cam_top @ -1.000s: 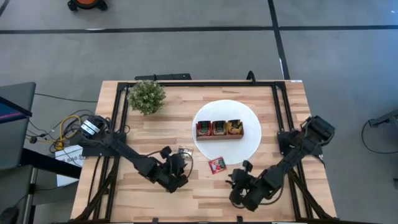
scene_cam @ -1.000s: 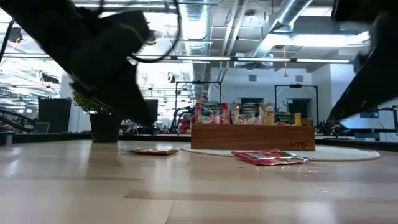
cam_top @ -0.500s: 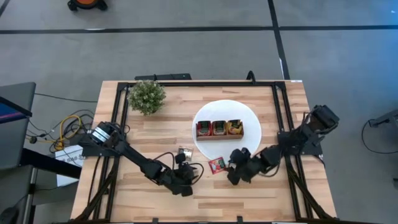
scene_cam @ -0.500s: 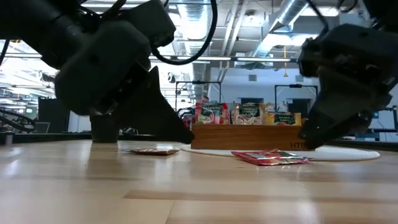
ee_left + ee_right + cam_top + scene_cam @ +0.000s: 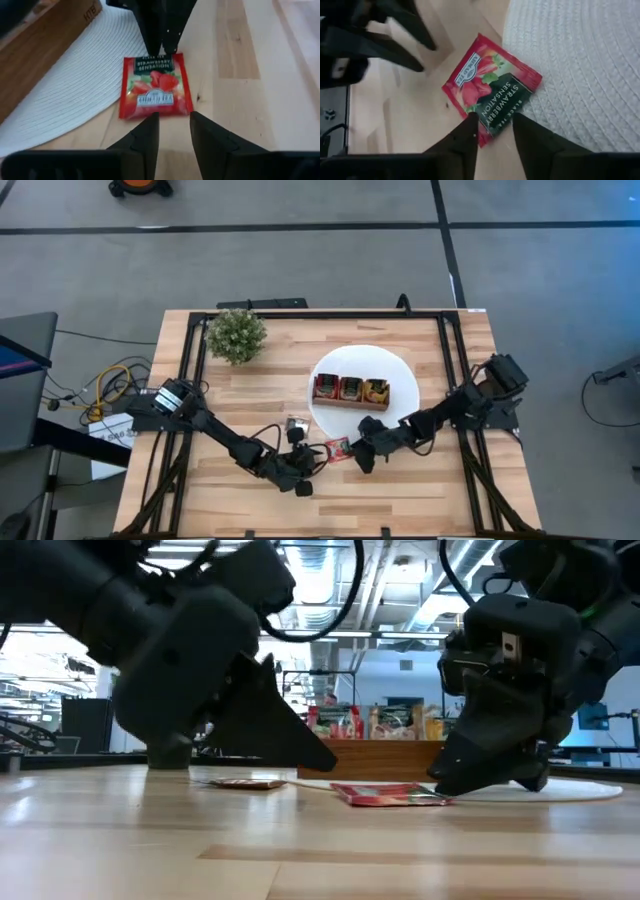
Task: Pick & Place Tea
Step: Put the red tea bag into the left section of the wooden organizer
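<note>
A red strawberry tea sachet [image 5: 338, 448] [image 5: 155, 87] lies flat on the table, one corner over the rim of the white plate [image 5: 405, 420]. My right gripper [image 5: 494, 122] [image 5: 358, 452] is open and low at the sachet's right edge. My left gripper [image 5: 172, 120] [image 5: 318, 456] is open and points at the opposite edge from the left, its fingertips just short of it. Whether they touch it, I cannot tell. The wooden tray [image 5: 350, 390] on the plate holds more sachets. One pale sachet [image 5: 296, 423] lies flat beside the left arm. My right gripper meets the red sachet at its edge toward the table's right [image 5: 492, 131]. The open fingertips [image 5: 470, 122] come slanting down from the right, set on that edge. The sachet stays flat on the table and the plate's rim.
A small green plant [image 5: 236, 335] stands at the far left corner. A black frame runs along the table's left, right and far edges [image 5: 320, 312]. Bare wood shows along the near edge [image 5: 330, 505] and left of the plate.
Both grippers have come down to the table and closed in on the red sachet, the left from the left, the right from the near right. The sachet has slid a little toward the table's left, still flat.
</note>
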